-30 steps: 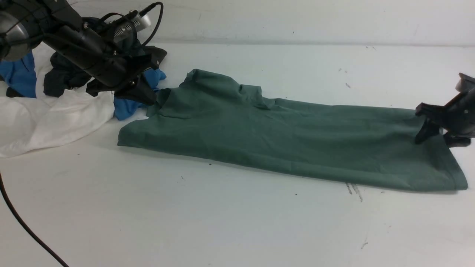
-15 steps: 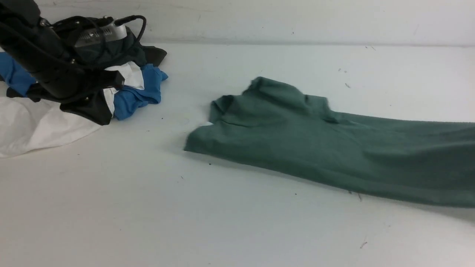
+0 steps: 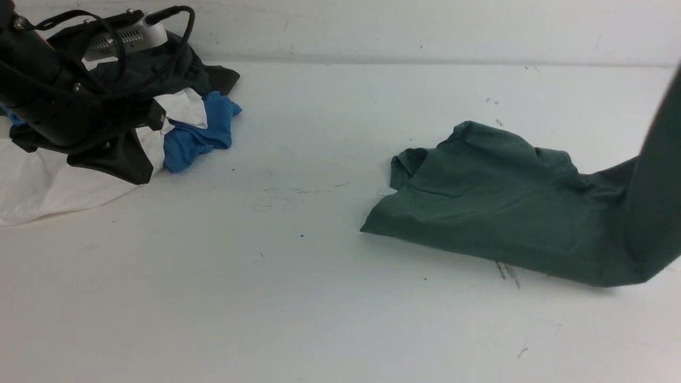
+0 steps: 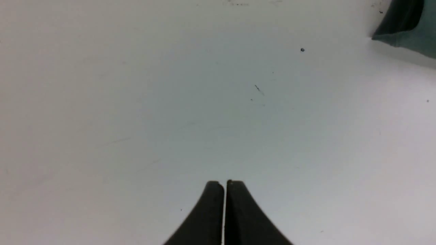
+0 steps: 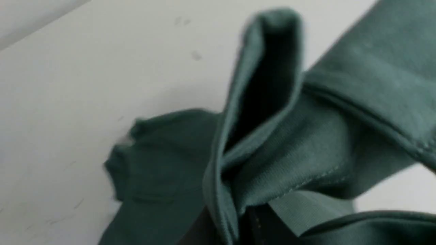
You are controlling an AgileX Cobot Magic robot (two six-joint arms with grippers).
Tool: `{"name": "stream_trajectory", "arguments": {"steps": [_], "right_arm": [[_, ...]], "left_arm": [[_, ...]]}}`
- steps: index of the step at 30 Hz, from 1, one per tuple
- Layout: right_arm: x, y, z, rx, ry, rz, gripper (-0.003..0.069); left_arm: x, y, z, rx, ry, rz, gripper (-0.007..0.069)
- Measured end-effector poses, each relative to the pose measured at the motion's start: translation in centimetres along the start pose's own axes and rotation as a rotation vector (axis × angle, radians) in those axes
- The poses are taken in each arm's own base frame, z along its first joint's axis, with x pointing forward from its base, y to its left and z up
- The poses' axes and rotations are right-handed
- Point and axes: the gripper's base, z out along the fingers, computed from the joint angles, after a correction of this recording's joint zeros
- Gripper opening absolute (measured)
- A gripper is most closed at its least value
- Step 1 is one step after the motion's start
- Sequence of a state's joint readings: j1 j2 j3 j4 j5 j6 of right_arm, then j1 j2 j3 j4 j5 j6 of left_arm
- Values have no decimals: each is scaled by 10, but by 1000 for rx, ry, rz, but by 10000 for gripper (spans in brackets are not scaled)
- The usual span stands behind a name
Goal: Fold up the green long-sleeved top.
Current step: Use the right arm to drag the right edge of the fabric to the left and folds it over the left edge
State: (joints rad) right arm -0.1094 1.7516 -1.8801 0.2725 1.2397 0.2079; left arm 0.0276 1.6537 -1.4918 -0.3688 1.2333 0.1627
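The left arm [image 3: 48,106] is matte black, with looping black cables [image 3: 106,32] and a silver ribbed camera block [image 3: 125,37]. The left gripper [image 4: 224,211] has black tapered fingers, possibly plastic.

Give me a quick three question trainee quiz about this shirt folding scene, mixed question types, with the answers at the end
1. True or false: the green long-sleeved top lies completely flat on the white table.
2. Multiple choice: the left gripper is A) shut on the top, B) shut on nothing, above bare table, C) open over the clothes pile.
3. Fill in: the pile of blue, white and black garments sits on the robot's ____ side.

Key:
1. False; its right end rises off the table, pinched in the right gripper.
2. B
3. left
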Motion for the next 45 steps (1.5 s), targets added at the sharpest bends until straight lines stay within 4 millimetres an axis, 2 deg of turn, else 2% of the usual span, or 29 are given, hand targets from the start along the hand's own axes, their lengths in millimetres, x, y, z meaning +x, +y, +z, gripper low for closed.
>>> {"name": "stream_trajectory", "arguments": {"steps": [3,4,5,8,10,14,16,17,19,20,23,24,25,27,31,32,34,39,40,45], "right_arm": [[18,49,39,-70,59,-46,16],[26,65,62,-89,78,-54,21],[32,75,73,-101,89,-62,25],[57,106,131,-132,124,-69,67],[74,121,164,-147,142,-66,132],[95,132,200,-166,177,-40,272],[95,131,201,-169,183,-40,348],[95,131,201,-170,182,-45,354],[84,125,187,-170,177,-85,413],[84,125,187,-170,177,-85,413],[60,111,155,-154,202,-147,435],[57,107,150,-149,207,-152,435],[49,100,136,-135,228,-188,428],[39,88,125,-100,223,-247,384],[38,73,122,-31,226,-287,246],[47,61,127,15,266,-309,149],[67,46,132,73,343,-328,36],[120,12,152,157,547,-318,-10],[137,2,161,175,597,-309,-13],[176,-22,187,216,692,-291,-14]], "left_arm": [[0,-1,0,6,-1,-1,-3],[0,-1,0,8,-1,-2,-3],[0,-1,0,9,0,-3,-3],[0,-1,1,10,1,-3,-3],[0,-1,1,10,1,-3,-3],[0,0,2,7,4,-3,-3],[0,1,3,1,9,-2,-3],[0,1,3,1,10,-2,-3],[-1,3,7,-4,20,-4,-3],[-1,3,7,-4,20,-4,-3],[-2,5,12,-5,34,-8,-3],[-2,5,13,-5,35,-8,-3],[-3,6,14,-5,39,-10,-3],[-3,7,16,-5,44,-7,-3],[-3,7,17,-5,47,-5,-3],[-3,7,17,-5,47,-5,-3],[-3,7,17,-5,47,-5,-3],[-3,7,17,-5,47,-5,-3],[-3,7,17,-5,47,-5,-3],[-3,7,17,-5,47,-5,-3]]}}
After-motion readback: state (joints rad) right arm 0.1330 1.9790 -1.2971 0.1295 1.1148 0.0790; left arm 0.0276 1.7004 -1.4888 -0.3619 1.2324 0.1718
